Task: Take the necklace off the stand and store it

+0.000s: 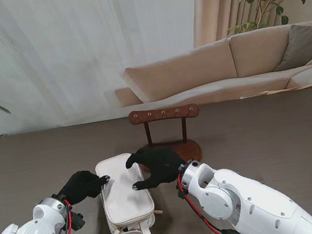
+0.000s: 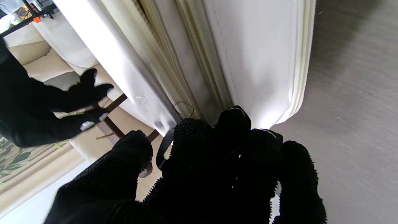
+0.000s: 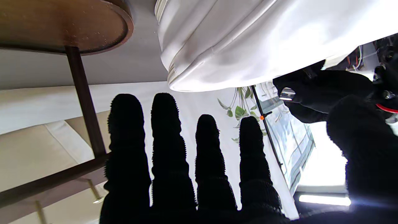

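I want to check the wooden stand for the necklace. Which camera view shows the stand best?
The robot-stand view: the whole wooden stand shows, peg bar, two posts and base, with no necklace visible. The right wrist view shows only its base, one post and part of the peg bar; the left wrist view shows only dark post pieces.

Cream-white bag [image 1: 126,200], dark reddish-brown wooden stand [image 1: 166,128], black-gloved fingers [image 3: 164,124], grey-brown wood-grain tabletop [image 1: 277,133].

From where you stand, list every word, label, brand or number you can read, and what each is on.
No text reads clearly in any view.
White bag: faint embossed marks in the left wrist view, possibly letters, too blurred to read.
Wooden stand: no lettering, only small pegs.
Left robot hand and right robot hand: plain black gloves, no markings.
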You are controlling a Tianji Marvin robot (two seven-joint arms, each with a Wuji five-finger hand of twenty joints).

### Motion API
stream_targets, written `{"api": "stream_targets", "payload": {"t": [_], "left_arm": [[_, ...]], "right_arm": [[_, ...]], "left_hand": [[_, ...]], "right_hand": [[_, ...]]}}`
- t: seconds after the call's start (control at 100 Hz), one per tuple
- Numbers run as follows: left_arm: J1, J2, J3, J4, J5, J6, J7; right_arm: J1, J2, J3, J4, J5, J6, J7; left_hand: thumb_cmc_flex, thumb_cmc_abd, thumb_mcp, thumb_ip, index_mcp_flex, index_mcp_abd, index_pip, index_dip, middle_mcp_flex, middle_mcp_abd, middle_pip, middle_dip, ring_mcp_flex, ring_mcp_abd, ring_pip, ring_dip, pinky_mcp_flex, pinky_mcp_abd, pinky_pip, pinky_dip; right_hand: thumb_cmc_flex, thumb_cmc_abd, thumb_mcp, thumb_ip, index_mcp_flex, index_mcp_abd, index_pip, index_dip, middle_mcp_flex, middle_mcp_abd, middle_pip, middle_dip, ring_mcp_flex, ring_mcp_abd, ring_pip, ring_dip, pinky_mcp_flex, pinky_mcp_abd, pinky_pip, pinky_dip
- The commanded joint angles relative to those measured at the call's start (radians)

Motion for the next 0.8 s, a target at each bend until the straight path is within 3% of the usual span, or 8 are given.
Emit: {"api": "stream_targets", "payload": {"t": [0.0,0.15,0.31,0.59,0.79], "left_arm": [[0.018,0.004,-0.005,-0.019,0.006,0.004,-0.024],[0.045,0.006,-0.014,-0.047,0.019,0.011,-0.033],[0.065,0.006,-0.018,-0.060,0.031,0.020,-0.032],[0.108,0.006,-0.021,-0.096,0.040,0.018,-0.029],[0.151,0.016,-0.029,-0.160,0.052,0.016,-0.072]], "right_arm": [[0.031,-0.022,-0.018,0.007,0.004,0.004,0.028],[0.108,-0.037,-0.103,0.056,0.035,0.006,0.062],[0.165,-0.059,-0.184,0.117,0.044,0.015,0.062],[0.218,-0.083,-0.260,0.176,0.065,0.059,0.086],[0.236,-0.100,-0.296,0.213,0.083,0.089,0.094]], "left_hand": [[-0.023,-0.035,0.009,0.011,0.007,0.045,0.007,-0.003,-0.011,0.016,0.006,-0.003,0.023,0.050,-0.020,0.003,-0.005,-0.065,0.037,0.002],[-0.023,-0.033,0.008,0.011,0.007,0.041,0.007,-0.004,-0.011,0.015,0.005,-0.005,0.024,0.049,-0.020,0.003,-0.003,-0.065,0.037,0.001],[-0.021,-0.033,0.007,0.012,0.004,0.040,0.003,-0.006,-0.011,0.014,0.006,-0.005,0.024,0.048,-0.019,0.003,-0.002,-0.065,0.038,0.001],[-0.021,-0.034,0.007,0.012,0.005,0.041,-0.006,-0.015,-0.009,0.018,0.008,-0.006,0.026,0.049,-0.016,0.004,0.000,-0.063,0.040,0.001],[-0.021,-0.033,0.003,0.011,0.005,0.038,-0.006,-0.016,-0.006,0.015,0.010,-0.006,0.028,0.049,-0.012,0.006,0.004,-0.064,0.042,0.001]], "right_hand": [[0.019,0.032,-0.054,0.027,0.013,-0.048,-0.023,-0.012,0.010,-0.051,-0.032,-0.024,-0.040,-0.014,-0.031,-0.022,-0.280,0.011,-0.029,0.017],[0.051,0.044,-0.082,0.029,0.036,-0.134,-0.059,-0.024,0.080,-0.124,-0.152,-0.117,-0.070,-0.046,-0.104,-0.066,-0.311,-0.011,-0.085,0.000],[0.050,0.058,-0.089,0.027,0.034,-0.173,-0.087,-0.046,0.094,-0.163,-0.233,-0.183,-0.120,-0.061,-0.177,-0.118,-0.336,-0.028,-0.125,-0.022],[0.101,0.075,-0.102,0.028,0.028,-0.179,-0.098,-0.059,0.078,-0.193,-0.266,-0.200,-0.135,-0.070,-0.194,-0.135,-0.344,-0.044,-0.124,-0.021],[0.141,0.107,-0.149,0.033,0.030,-0.174,-0.095,-0.067,0.074,-0.191,-0.269,-0.201,-0.132,-0.067,-0.189,-0.137,-0.347,-0.050,-0.121,-0.016]]}}
